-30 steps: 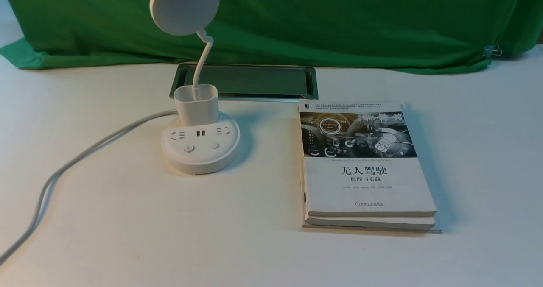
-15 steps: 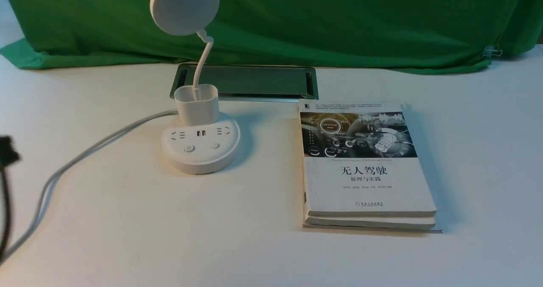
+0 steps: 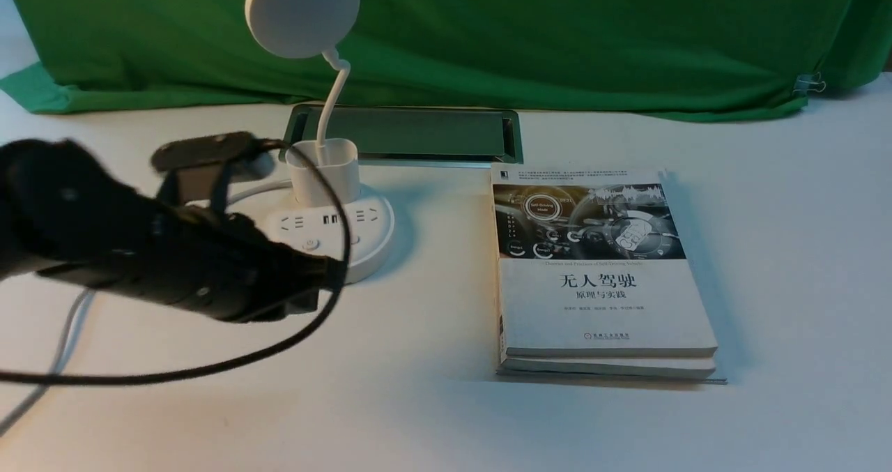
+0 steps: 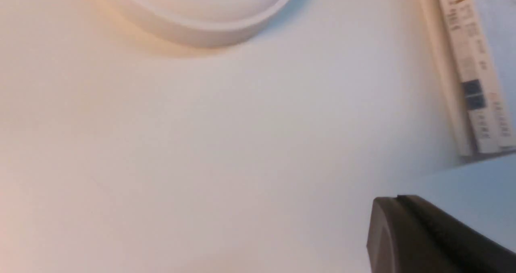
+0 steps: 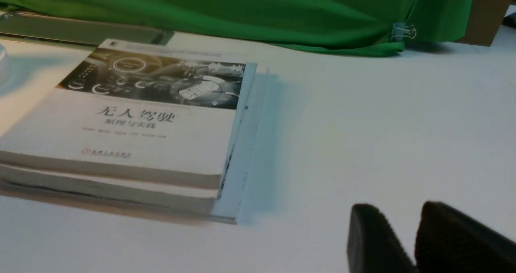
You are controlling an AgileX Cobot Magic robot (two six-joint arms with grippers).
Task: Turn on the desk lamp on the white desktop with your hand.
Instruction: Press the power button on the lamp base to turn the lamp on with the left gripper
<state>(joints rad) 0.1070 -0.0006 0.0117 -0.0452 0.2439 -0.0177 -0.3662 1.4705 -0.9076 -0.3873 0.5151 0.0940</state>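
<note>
The white desk lamp [image 3: 362, 229] stands on the white desktop [image 3: 418, 416] at the left middle, with its disc head [image 3: 302, 12] up and its cup holder [image 3: 324, 169] behind the sockets. Two round buttons show on the base. My left gripper [image 3: 327, 278] is blurred, just in front of the base, and its arm hides the base's left side. In the left wrist view its fingers [image 4: 397, 200] are pressed together above bare desktop, with the base's rim [image 4: 201, 27] ahead. My right gripper [image 5: 397, 214] shows a narrow gap, empty, low over the desktop.
A stack of two books [image 3: 599, 270] lies right of the lamp; it also shows in the right wrist view [image 5: 133, 115]. A silver-framed cable hatch [image 3: 418, 134] sits behind the lamp. The lamp's grey cord [image 3: 66, 322] and a black arm cable [image 3: 209, 369] run to the left. A green cloth [image 3: 557, 33] hangs behind.
My left arm has swung in from the left edge to the front of the lamp base. The lamp and books have not moved.
</note>
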